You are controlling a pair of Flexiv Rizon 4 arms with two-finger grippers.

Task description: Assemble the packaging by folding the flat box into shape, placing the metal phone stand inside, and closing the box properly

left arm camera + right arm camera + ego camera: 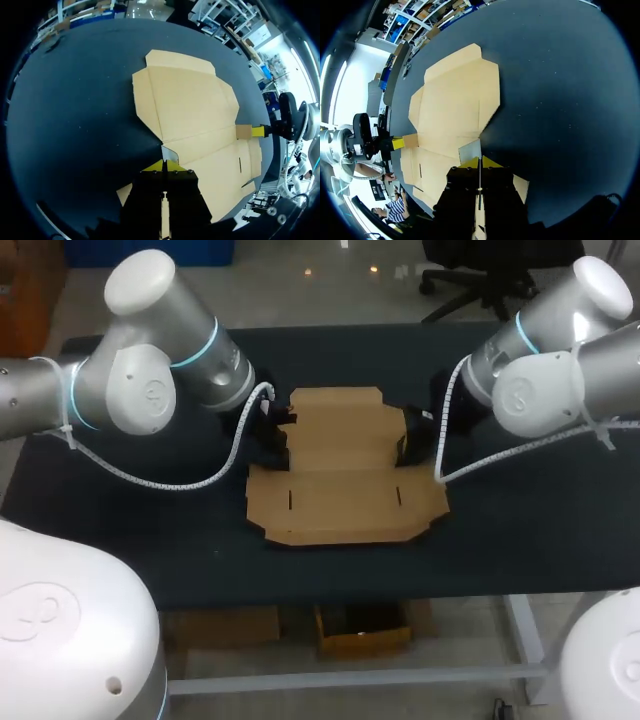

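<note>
Two side flaps of the flat box (pixel 340 465), unfolded on the table (pixel 540 540), are clamped: one by the left gripper (pixel 165 164), the other by the right gripper (pixel 479 161).

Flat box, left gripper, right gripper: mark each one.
flat box (pixel 345 440), head view, far panel.
left gripper (pixel 164 166), left wrist view, between its yellow tips.
right gripper (pixel 479 162), right wrist view, between its yellow tips.

Soft overhead light; sheen on left arm (pixel 150 295) and right arm (pixel 590 285), table (pixel 530 530) dark, shadows faint, probably diffuse lamps
</note>
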